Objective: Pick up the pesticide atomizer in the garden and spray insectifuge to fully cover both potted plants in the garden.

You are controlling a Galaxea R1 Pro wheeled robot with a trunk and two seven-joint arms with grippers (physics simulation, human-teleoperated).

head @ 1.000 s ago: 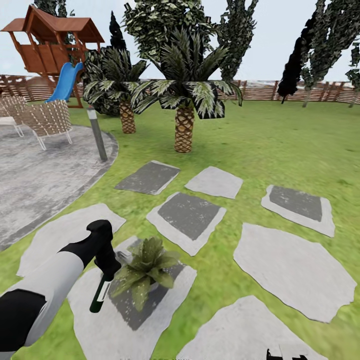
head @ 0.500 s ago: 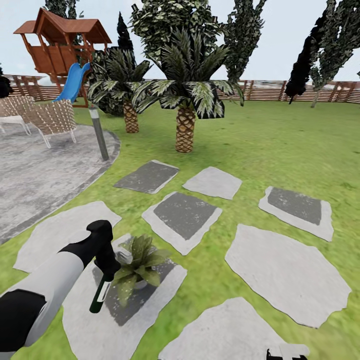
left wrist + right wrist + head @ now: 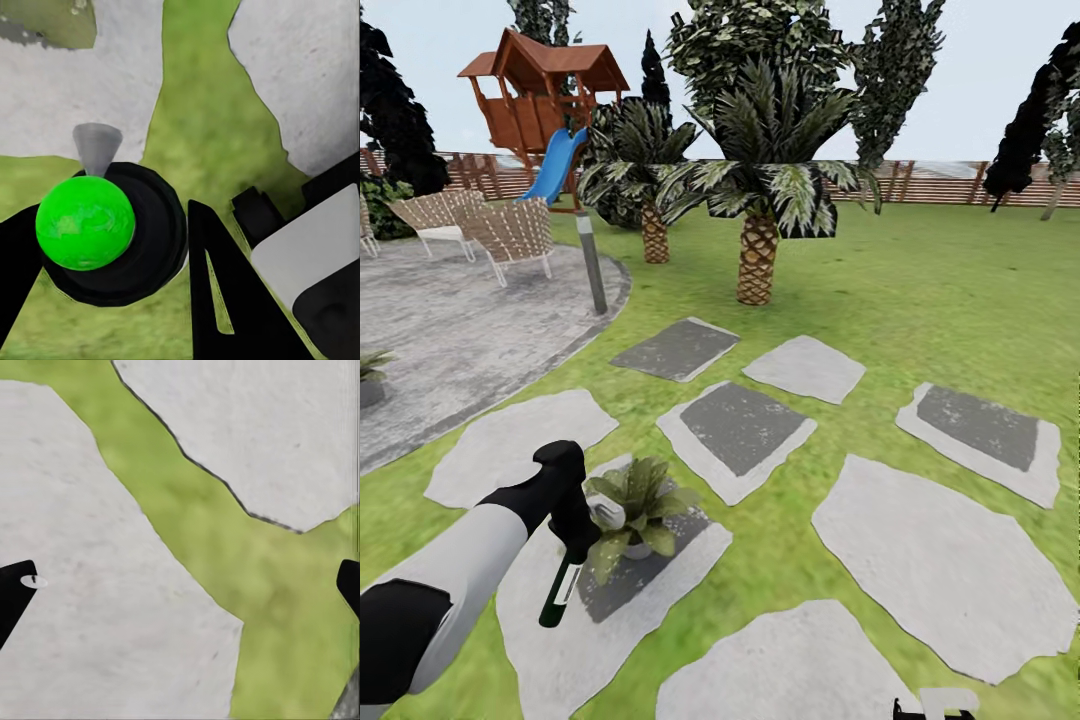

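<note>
Left gripper [image 3: 572, 535] is clamped on the pesticide atomizer [image 3: 560, 590], held out with the green body hanging down over a grey stepping stone [image 3: 550, 640] — its pale trigger head just clear of the leaves of a potted plant [image 3: 632, 505] standing on that same stone. Second potted plant [image 3: 370, 372] sits well apart on the paved patch [image 3: 450, 340]. Right gripper [image 3: 180, 585] hangs over stone and lawn, fingertips spread wide — nothing between them.
</note>
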